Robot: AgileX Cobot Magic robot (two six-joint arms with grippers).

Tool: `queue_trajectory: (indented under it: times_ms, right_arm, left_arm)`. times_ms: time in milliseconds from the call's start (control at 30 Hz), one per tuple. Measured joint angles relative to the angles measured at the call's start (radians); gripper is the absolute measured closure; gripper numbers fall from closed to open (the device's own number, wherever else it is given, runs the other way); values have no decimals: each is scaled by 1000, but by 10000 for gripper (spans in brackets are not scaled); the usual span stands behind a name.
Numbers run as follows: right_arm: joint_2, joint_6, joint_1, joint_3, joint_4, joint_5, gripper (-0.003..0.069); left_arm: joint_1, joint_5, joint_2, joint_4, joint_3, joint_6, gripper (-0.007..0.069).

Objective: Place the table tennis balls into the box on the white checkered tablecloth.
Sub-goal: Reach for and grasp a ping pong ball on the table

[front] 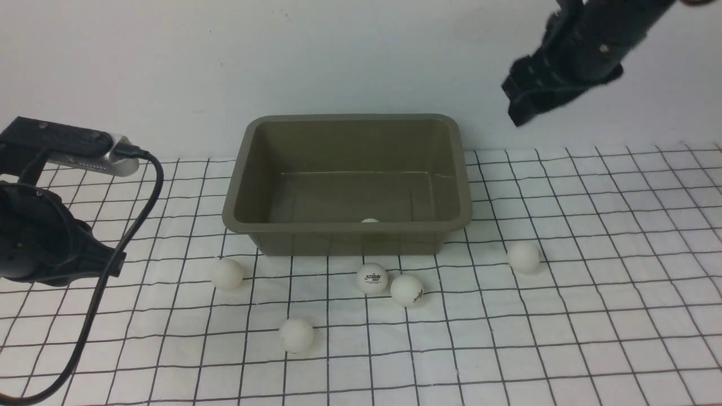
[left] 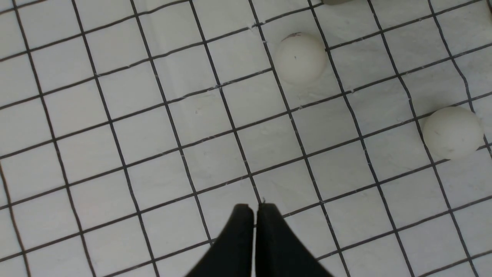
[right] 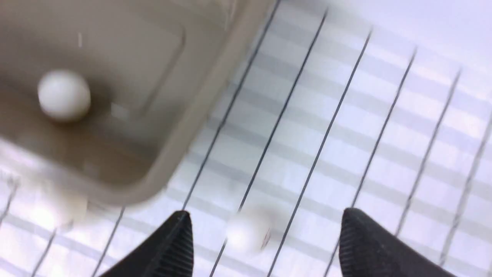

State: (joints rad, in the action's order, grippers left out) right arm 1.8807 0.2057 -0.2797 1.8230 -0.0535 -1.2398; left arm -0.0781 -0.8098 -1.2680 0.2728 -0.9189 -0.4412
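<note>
Between picks, likely: one ball (front: 369, 220) in box (front: 347, 228), five loose balls (front: 372, 278) before it on tablecloth (front: 592, 293). Right gripper (right: 265, 215) being carried apart, empty; left gripper (left: 255, 211) together. Descent onto rightmost ball (front: 523, 256) being called for.

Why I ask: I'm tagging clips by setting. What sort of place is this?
Probably a robot test bench in a lab, not a home: a grid-lined tablecloth against a bare white wall, a black robot arm overhead, and white balls scattered before a box.
</note>
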Motion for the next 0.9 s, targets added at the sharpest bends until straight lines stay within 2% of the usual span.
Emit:
queue_trajectory:
  times_ms: [300, 467, 900]
  right_arm:
    - [-3, 0, 4, -324, -22, 229, 198]
    - [43, 0, 4, -335, -21, 285, 198]
    - [123, 0, 4, -336, -16, 304, 198]
  left_arm:
    - [0, -5, 0, 1, 0, 0, 628]
    - [0, -5, 0, 1, 0, 0, 628]
    - [0, -5, 0, 2, 0, 0, 628]
